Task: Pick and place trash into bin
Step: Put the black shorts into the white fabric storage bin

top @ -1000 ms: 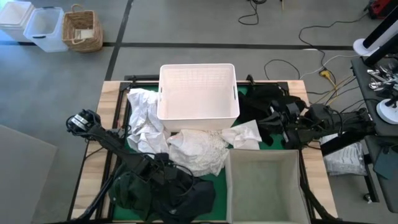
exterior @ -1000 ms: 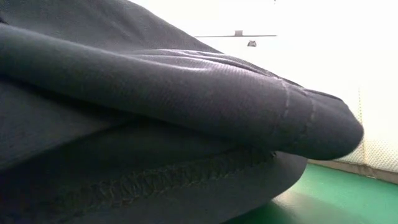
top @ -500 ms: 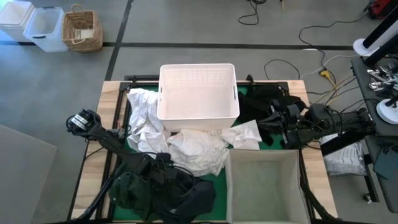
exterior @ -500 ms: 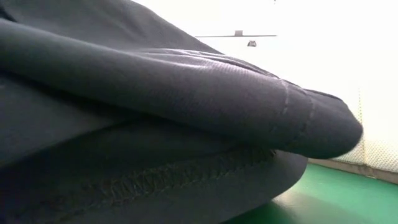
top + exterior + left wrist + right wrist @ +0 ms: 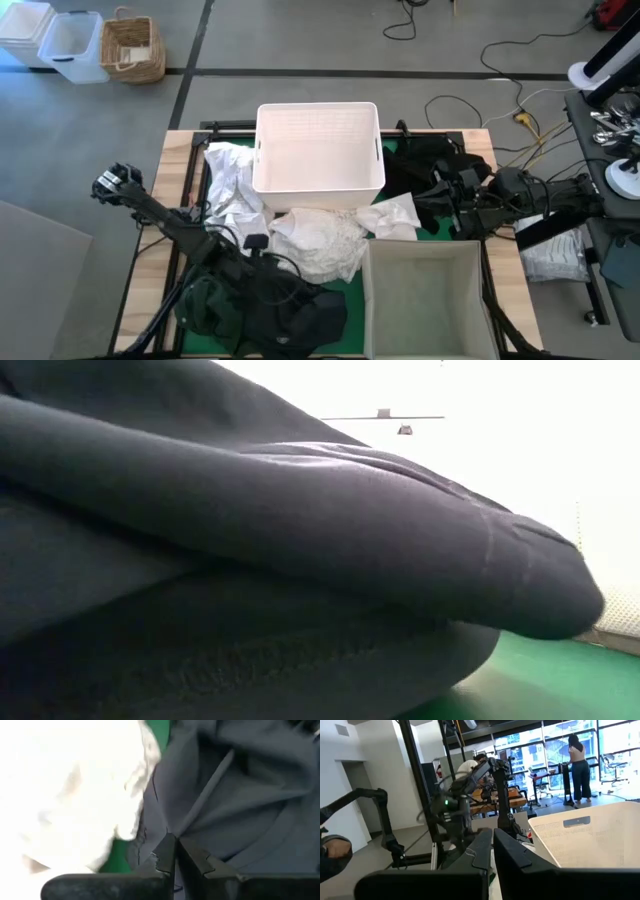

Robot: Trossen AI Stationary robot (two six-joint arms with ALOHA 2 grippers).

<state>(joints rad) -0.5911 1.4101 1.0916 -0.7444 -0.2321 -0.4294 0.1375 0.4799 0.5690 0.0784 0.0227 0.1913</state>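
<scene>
A white tub [image 5: 318,145] stands at the table's far middle. White sheets [image 5: 315,240] lie crumpled in front of it and to its left [image 5: 228,190]. A dark green garment [image 5: 212,305] and a black one [image 5: 305,322] lie bunched at the near edge, filling the low view [image 5: 250,540]. More black cloth [image 5: 425,158] lies right of the tub. My left gripper [image 5: 175,842] is shut, low over the near dark pile [image 5: 283,290]. My right gripper [image 5: 493,837] is shut, hovering right of the tub [image 5: 430,200]. My left gripper has its shut fingertips on the black garment, at a raised fold [image 5: 200,802] that runs straight to the tips. It comes slanting down from the table's left. The garment lies on the table. The fingers hide whether cloth is pinched between them.
A grey fabric bin [image 5: 425,300] sits at the near right corner. Green mat [image 5: 352,290] shows between the cloths. The white sheet [image 5: 70,795] lies right beside the left fingers. Baskets and boxes stand on the floor beyond the table; people are in the room behind.
My left arm has risen, carrying its gripper up over the dark pile. In the low view the dark garment's folded edge has shifted a little to the right and its folds have smoothed. The right arm has kept still.
</scene>
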